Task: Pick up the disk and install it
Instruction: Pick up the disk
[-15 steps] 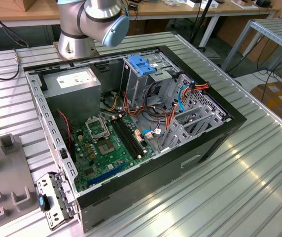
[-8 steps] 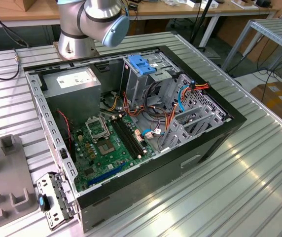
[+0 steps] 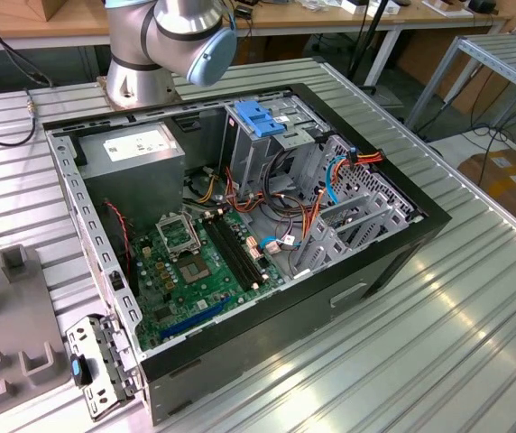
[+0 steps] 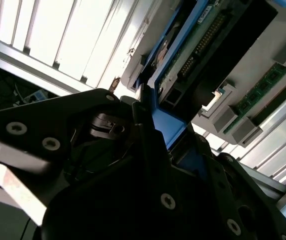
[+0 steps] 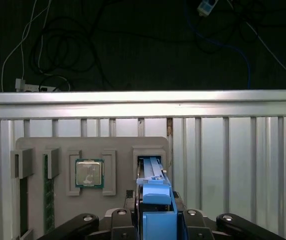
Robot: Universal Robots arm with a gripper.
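In the first wrist view the disk [image 5: 155, 197] stands on edge in a slot of the grey holder block [image 5: 118, 145], its bright blue rails and end tab pointing up at the camera. My gripper [image 5: 156, 220] is right over it, with its black fingers pressed on either side of the blue tab, shut on it. In the second wrist view the disk [image 4: 193, 55] appears from the side, circuit board and connector pins visible, and its blue rail runs down beside a black finger [image 4: 145, 145]. I cannot tell whether the disk has risen out of the slot.
The holder block also carries a processor chip [image 5: 89, 173] and a memory stick [image 5: 46, 192]. The open computer case [image 3: 366, 262] lies on the ribbed metal table, with a motherboard [image 3: 195, 262], a grey power supply [image 3: 132, 153] and a drive cage holding a blue latch [image 3: 260, 117]. The table's edge rail [image 5: 143, 102] runs past the block.
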